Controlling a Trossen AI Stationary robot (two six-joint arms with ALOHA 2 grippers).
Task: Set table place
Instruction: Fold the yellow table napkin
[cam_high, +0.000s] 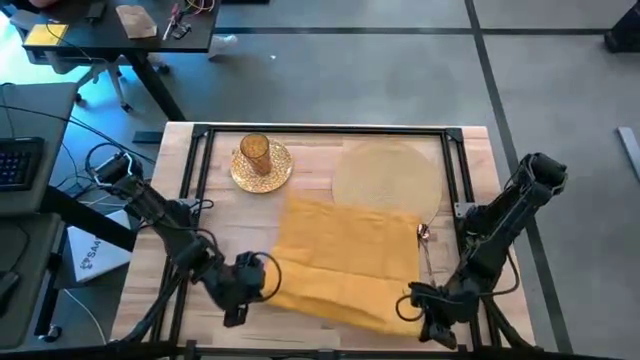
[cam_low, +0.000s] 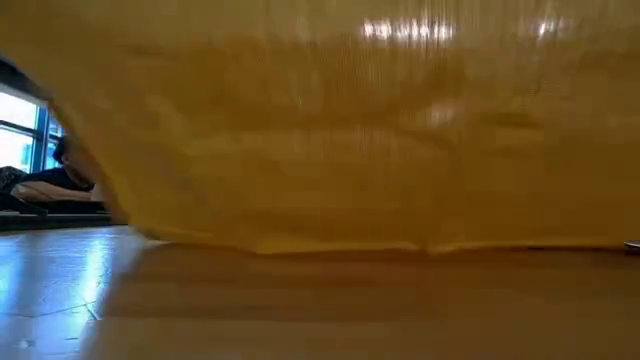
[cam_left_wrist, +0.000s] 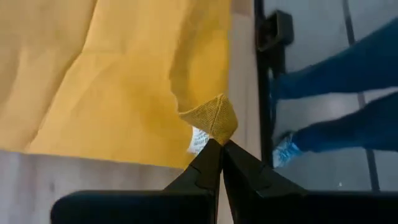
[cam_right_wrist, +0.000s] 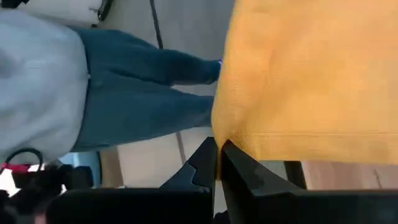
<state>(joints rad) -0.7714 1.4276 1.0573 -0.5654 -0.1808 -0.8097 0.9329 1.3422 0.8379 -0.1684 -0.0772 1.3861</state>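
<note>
The light wood tabletop (cam_high: 150, 215) carries a yellow napkin (cam_high: 345, 255) spread wide across its middle, its near corners lifted; a round woven placemat (cam_high: 385, 172) lies at the far right; an amber ribbed glass (cam_high: 255, 152) stands upright on the gold plate (cam_high: 278, 172); copper cutlery (cam_high: 425, 240) lies just beside the napkin's right edge.

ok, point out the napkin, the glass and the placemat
napkin (cam_high: 345, 255), high view, middle of the yellow cloth
glass (cam_high: 255, 153), high view, its amber side
placemat (cam_high: 385, 172), high view, bare woven centre
</note>
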